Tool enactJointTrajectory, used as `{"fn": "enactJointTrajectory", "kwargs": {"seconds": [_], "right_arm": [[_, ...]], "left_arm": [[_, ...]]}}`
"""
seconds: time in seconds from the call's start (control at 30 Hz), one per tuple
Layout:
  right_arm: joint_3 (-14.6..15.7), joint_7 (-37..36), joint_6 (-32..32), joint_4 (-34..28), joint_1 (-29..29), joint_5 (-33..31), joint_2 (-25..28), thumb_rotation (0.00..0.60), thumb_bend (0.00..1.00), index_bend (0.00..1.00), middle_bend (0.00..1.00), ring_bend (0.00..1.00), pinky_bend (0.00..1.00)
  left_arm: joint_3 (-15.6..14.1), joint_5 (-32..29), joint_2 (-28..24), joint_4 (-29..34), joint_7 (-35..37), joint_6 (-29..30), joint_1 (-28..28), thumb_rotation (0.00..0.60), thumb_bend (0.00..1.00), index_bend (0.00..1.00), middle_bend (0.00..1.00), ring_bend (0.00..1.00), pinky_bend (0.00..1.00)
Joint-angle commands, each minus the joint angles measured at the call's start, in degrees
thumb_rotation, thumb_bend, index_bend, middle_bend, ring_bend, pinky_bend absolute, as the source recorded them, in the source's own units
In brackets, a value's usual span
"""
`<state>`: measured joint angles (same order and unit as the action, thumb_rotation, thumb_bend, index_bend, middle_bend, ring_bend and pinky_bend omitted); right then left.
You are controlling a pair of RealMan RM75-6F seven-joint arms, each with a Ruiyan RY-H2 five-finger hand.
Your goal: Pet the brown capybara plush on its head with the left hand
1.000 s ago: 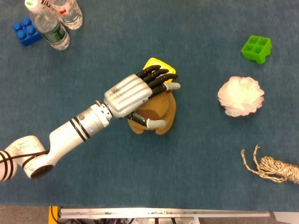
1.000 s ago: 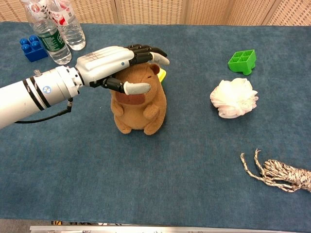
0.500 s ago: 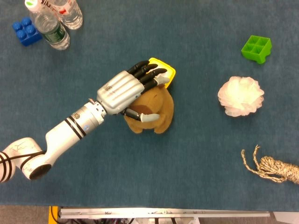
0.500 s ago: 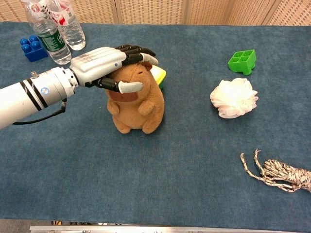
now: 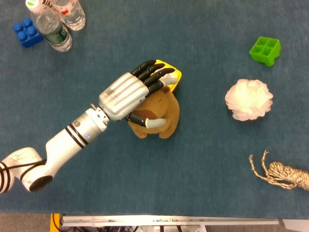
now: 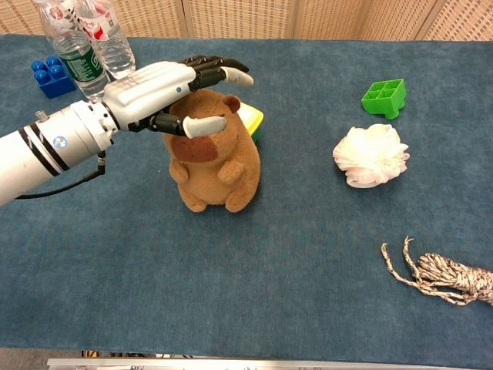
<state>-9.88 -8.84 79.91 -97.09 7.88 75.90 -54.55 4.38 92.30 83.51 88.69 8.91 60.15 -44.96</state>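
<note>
The brown capybara plush (image 5: 163, 114) (image 6: 219, 162) stands upright on the blue table, left of centre. My left hand (image 5: 126, 94) (image 6: 154, 89) hovers flat over its head, palm down, fingers stretched out together toward the back right. In the chest view the fingers sit a little above the crown with a small gap, and the thumb hangs in front of the plush's face. The hand holds nothing. From the head view the hand hides most of the plush's head. My right hand is not visible in either view.
A yellow object (image 5: 173, 76) (image 6: 251, 118) lies right behind the plush. Two water bottles (image 5: 53, 26) (image 6: 81, 50) and a blue block (image 5: 27, 32) stand at the far left. A green block (image 5: 265, 50), white pouf (image 5: 248, 99) and rope (image 5: 282, 174) lie on the right.
My left hand drew back leftward across the plush's head, then lifted slightly off it. The plush, pressed and tilted earlier, now stands straighter.
</note>
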Motion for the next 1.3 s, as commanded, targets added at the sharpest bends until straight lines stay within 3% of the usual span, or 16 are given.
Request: {"fn": "enactJointTrajectory", "kwargs": {"seconds": [0.03,0.27,0.63,1.3], "right_arm": [[0.03,-0.1,0.05,0.04,-0.1,0.04,0.07,0.6,0.06,0.32,0.32,0.21,0.24],[0.04,-0.27,0.16,0.13,-0.33,0.0,0.17,0.6,0.06,0.32,0.32,0.21,0.24],[0.03,-0.42,0.16,0.26,-0.51,-0.01,0.19,0.6,0.06,0.32,0.32,0.21,0.24],[-0.02,-0.99,0.56,0.36,-0.86,0.37,0.26,0.6,0.06,0.32,0.32,0.21,0.24]], "left_arm": [[-0.49,0.81,0.93,-0.28,-0.57,0.58,0.07,0.057,0.11,0.11,0.04,0.03,0.0],[-1.02,0.82,2.86,-2.1,-3.41,-0.02,-0.28,0.05,0.1,0.04,0.0,0.0,0.0],[-1.0,-0.94,4.66,-4.12,-5.19,-1.21,-0.5,0.049,0.1,0.03,0.0,0.0,0.0],[1.02,-3.93,1.53,-0.96,-5.52,-0.39,0.07,0.051,0.1,0.03,0.0,0.0,0.0]]}}
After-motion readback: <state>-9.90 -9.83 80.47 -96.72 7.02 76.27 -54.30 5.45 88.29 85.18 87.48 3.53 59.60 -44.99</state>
